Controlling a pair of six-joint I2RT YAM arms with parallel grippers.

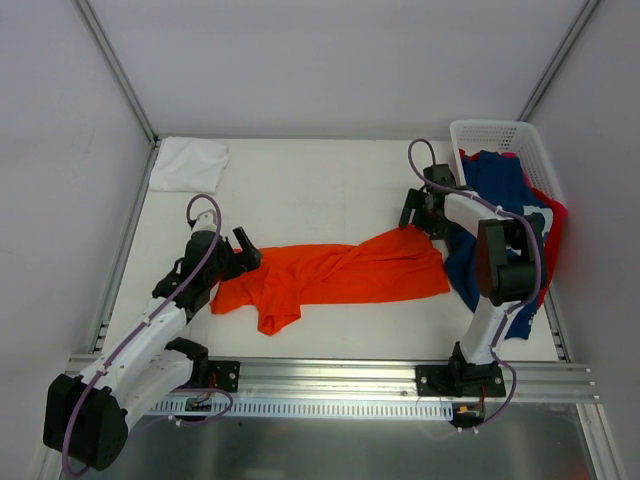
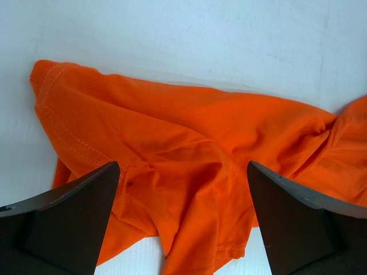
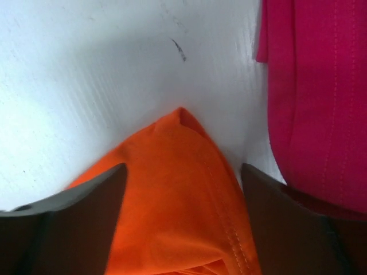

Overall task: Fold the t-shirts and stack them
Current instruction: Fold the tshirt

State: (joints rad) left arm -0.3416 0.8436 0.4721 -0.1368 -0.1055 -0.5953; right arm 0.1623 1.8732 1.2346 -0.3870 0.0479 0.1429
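orange t-shirt [image 1: 340, 275] crumpled on white table [image 1: 320, 180], left pincer [image 1: 247, 249] and right pincer [image 1: 418, 220] wide over opposite ends

No text, label, brand, number or sign could be read in any view. The navy t-shirt [image 1: 497, 180] showed a small white patch, too small to make out as letters. The orange t-shirt [image 1: 340, 272] and the pink-red t-shirt [image 3: 315, 97] were plain where visible.
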